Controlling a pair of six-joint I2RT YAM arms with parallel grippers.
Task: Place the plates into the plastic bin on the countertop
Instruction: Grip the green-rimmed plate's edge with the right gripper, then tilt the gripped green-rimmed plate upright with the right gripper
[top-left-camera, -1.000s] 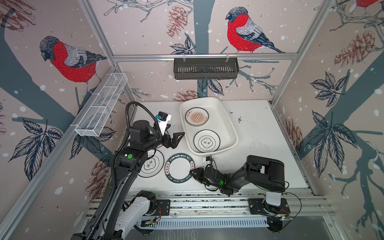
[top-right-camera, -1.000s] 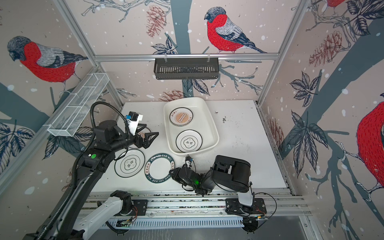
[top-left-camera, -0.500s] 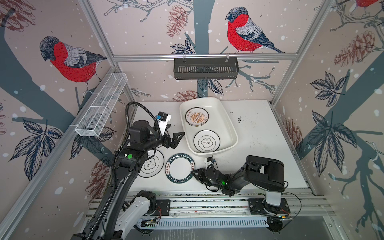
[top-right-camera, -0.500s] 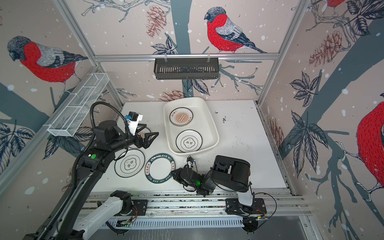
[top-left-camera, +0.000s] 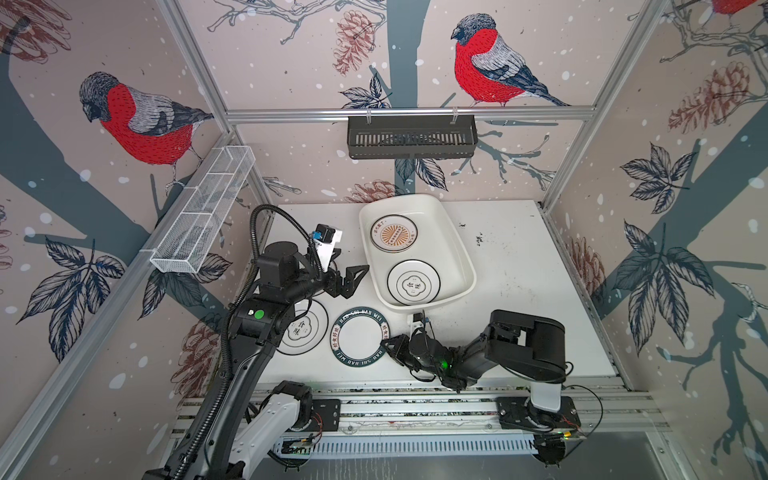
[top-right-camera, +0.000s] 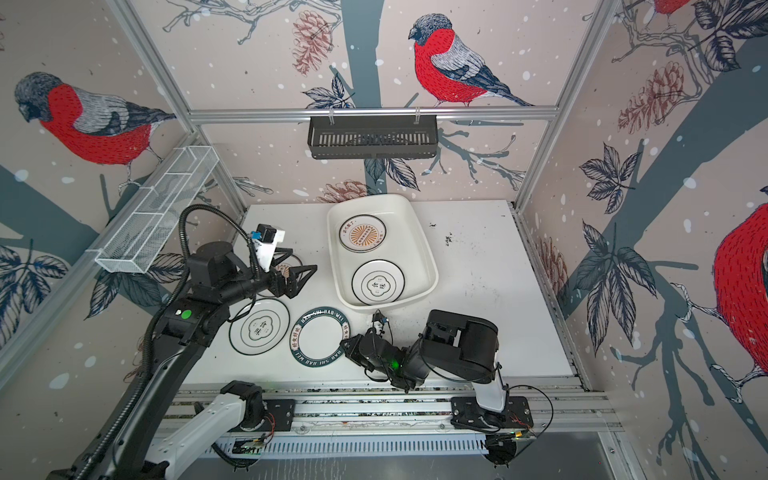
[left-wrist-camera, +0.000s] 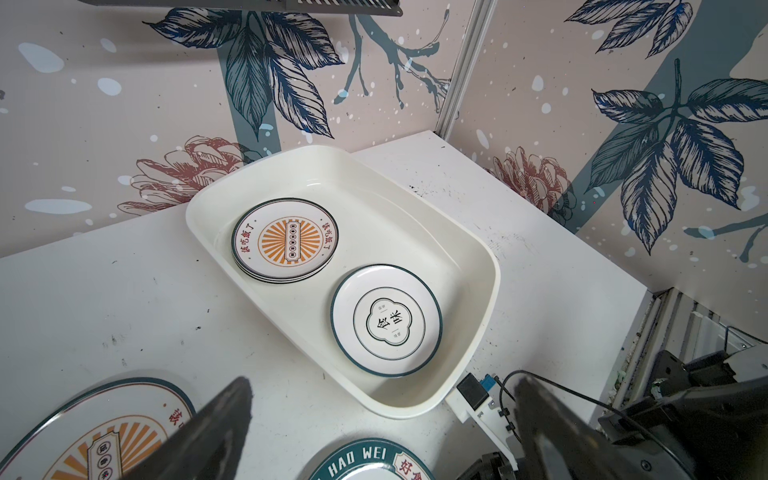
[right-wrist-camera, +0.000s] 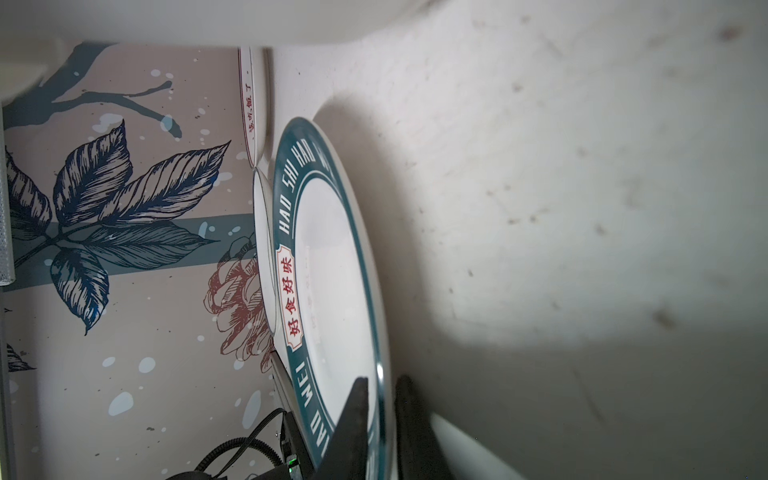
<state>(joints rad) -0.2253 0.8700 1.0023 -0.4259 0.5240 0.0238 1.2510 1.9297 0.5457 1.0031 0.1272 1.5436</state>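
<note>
The cream plastic bin (top-left-camera: 446, 239) (top-right-camera: 409, 239) (left-wrist-camera: 415, 232) stands at the back of the white countertop (top-left-camera: 519, 270). In it lie a stack of orange-sunburst plates (top-left-camera: 393, 234) (left-wrist-camera: 286, 241) and an emblem plate (top-left-camera: 413, 282) (left-wrist-camera: 386, 320). On the countertop lie a green-lettered plate (top-left-camera: 360, 344) (right-wrist-camera: 328, 266), an emblem plate (top-left-camera: 305, 332) and a sunburst plate (top-right-camera: 286, 270) (left-wrist-camera: 95, 436). My right gripper (top-left-camera: 388, 345) (right-wrist-camera: 382, 386) is shut on the green-lettered plate's right rim. My left gripper (top-left-camera: 353, 282) (left-wrist-camera: 382, 415) hovers open over the sunburst plate, left of the bin.
A black slotted rack (top-left-camera: 411, 137) hangs on the back wall and a white wire-mesh basket (top-left-camera: 203, 216) on the left wall. Aluminium rails (top-left-camera: 415, 407) run along the front edge. The right arm's base (top-left-camera: 510, 411) sits at the front right.
My right gripper's jaws have closed further onto the green-lettered plate's rim. The left arm and the other plates have not moved.
</note>
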